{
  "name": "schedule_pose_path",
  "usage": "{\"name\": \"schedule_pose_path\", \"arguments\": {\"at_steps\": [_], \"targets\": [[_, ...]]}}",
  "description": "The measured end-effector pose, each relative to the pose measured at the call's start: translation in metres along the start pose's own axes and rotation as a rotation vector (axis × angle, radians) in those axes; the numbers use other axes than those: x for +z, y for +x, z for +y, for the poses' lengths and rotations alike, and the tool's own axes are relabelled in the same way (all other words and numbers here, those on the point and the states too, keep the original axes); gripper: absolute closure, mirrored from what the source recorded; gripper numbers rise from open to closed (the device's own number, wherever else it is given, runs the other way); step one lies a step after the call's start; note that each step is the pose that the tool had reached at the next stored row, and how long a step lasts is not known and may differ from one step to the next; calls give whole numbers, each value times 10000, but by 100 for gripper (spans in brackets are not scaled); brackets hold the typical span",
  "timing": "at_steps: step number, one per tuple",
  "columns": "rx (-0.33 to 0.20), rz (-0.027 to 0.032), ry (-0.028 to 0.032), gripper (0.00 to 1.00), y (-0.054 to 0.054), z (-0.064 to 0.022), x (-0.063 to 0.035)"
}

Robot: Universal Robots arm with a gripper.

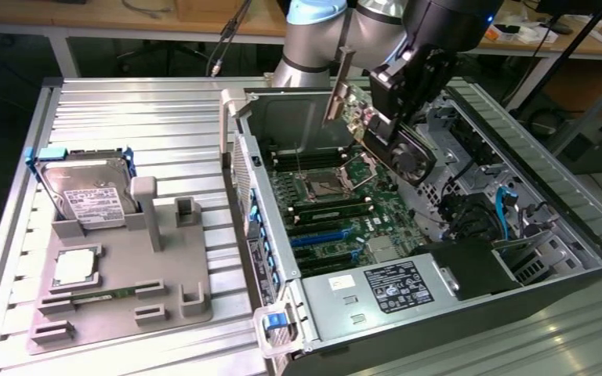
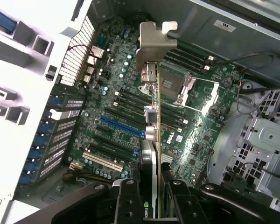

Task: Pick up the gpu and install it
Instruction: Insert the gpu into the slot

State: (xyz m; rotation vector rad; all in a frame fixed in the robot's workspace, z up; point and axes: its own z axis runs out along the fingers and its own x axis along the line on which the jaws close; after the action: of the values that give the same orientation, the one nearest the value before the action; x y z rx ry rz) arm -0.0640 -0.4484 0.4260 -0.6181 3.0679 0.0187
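- On the exterior view's left, a grey plastic holder tray (image 1: 165, 258) carries a silver hard drive with blue clips (image 1: 87, 196).
- In the middle, an open computer case (image 1: 291, 110) shows a green motherboard (image 1: 353, 219). Its long blue expansion slot (image 2: 121, 127) has nothing in it.
- Above the motherboard, the black gripper (image 1: 390, 110) is clamped on the gpu (image 1: 411, 153), a green card with a black fan and a silver end bracket. The card hangs tilted, clear of the board.
- Progress, as judged: the pick-up is done, and seating the card in a slot remains.

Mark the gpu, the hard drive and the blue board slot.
gpu (image 1: 414, 157), exterior view, on its black fan cover.
hard drive (image 1: 92, 202), exterior view, on its white label.
blue slot (image 2: 121, 127), wrist view, middle of its length.
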Motion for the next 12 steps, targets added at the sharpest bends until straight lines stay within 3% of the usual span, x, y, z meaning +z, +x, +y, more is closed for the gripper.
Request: {"name": "schedule_pose_path", "arguments": {"at_steps": [12], "targets": [[-635, 6, -9, 73, 0, 0, 0]]}}
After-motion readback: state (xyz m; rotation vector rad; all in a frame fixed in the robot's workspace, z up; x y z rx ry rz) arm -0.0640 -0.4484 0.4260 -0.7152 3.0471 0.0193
